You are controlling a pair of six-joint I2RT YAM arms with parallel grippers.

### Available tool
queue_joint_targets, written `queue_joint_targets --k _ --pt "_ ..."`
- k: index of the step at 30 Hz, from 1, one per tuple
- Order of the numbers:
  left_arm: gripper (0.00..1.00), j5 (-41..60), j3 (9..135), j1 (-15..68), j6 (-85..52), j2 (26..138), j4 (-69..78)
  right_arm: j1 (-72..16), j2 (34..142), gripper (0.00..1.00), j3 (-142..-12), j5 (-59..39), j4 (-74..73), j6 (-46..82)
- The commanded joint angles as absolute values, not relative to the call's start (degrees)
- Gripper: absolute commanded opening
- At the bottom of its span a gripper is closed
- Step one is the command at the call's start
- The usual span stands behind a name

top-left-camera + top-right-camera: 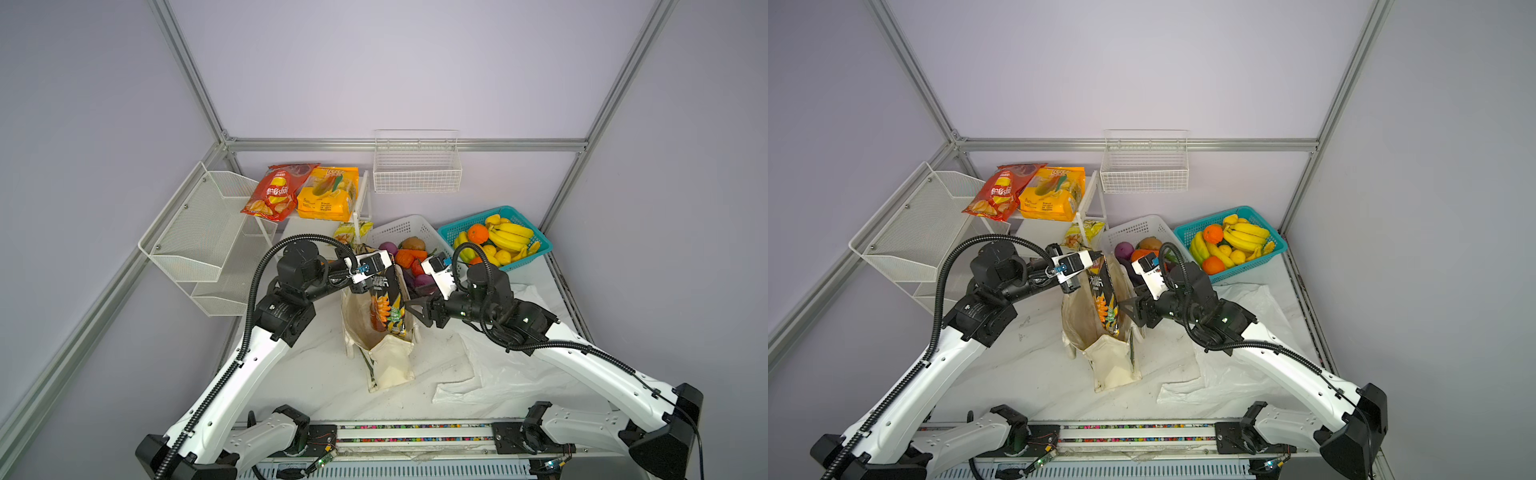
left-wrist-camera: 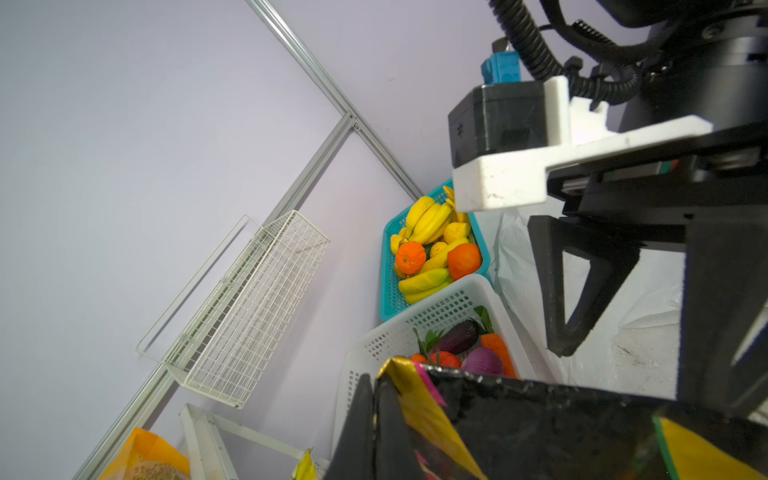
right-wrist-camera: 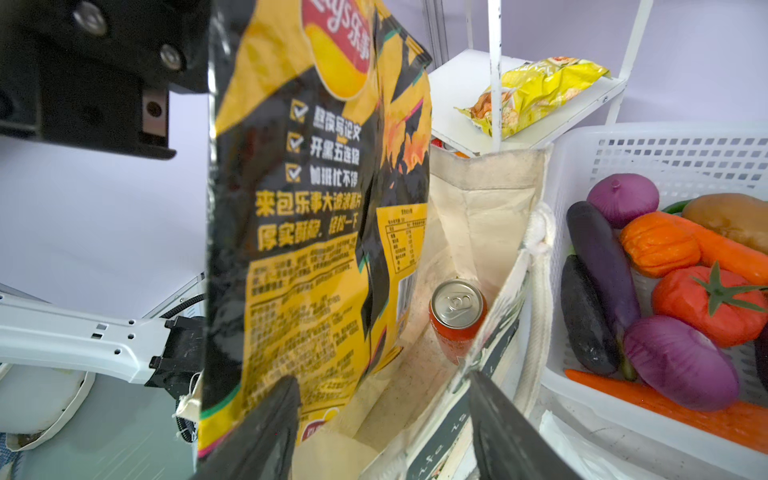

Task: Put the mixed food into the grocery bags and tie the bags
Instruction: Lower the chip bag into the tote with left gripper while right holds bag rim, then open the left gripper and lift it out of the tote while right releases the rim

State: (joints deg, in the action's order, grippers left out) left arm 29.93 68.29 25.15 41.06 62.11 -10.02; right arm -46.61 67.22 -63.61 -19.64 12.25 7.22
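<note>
Pinching the top edge of the black snack packet (image 1: 386, 305), the left pincer (image 2: 376, 419) is clenched on it and holds it upright, lower end inside the open mouth of the cream canvas tote (image 1: 390, 361). The tote stands mid-worktop (image 1: 291, 374) in both top views. In the right wrist view a reddish-brown drink can (image 3: 457, 316) stands upright on the tote's floor, just beside the packet. The right pincer (image 3: 380, 378) is partly closed: its fingers are still apart, one in front of the packet's lower corner and one outside the tote's dark printed wall, with the rim between them and nothing gripped. Two oranges (image 1: 1213, 233) lie among bananas in the teal basket (image 1: 536, 249) at 2 o'clock from the tote. At 1 o'clock, touching the tote, is the white lattice basket (image 1: 403, 230) of vegetables. The white plastic carrier bag (image 1: 478, 374) lies flat and crumpled on the worktop at 4 o'clock, under the right arm.
</note>
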Motion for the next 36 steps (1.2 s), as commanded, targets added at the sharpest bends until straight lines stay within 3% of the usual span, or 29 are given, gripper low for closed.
queue_joint_targets --k 1,6,13,22,33,36 --pt "0.00 33.15 63.85 25.90 39.63 62.14 -1.95 -46.75 66.10 0.66 -62.58 -18.55 10.51 7.57" --pt "0.00 34.75 60.08 26.19 39.42 62.38 3.16 -46.76 65.60 0.66 -61.88 -18.17 9.84 7.80" --pt "0.00 35.01 57.05 26.19 47.61 61.25 -2.41 -46.71 64.61 0.66 -60.82 -14.29 11.10 8.09" --pt "0.00 28.57 58.38 26.19 54.49 59.52 -6.49 -46.76 64.52 0.67 -61.79 -13.20 11.60 8.48" --pt "0.00 36.59 52.13 27.06 59.67 56.52 -12.82 -46.67 63.14 0.68 -63.03 -3.10 12.32 10.35" --pt "0.08 35.80 52.39 27.76 56.95 56.85 -13.10 -46.67 63.93 0.68 -63.74 -0.84 12.04 10.46"
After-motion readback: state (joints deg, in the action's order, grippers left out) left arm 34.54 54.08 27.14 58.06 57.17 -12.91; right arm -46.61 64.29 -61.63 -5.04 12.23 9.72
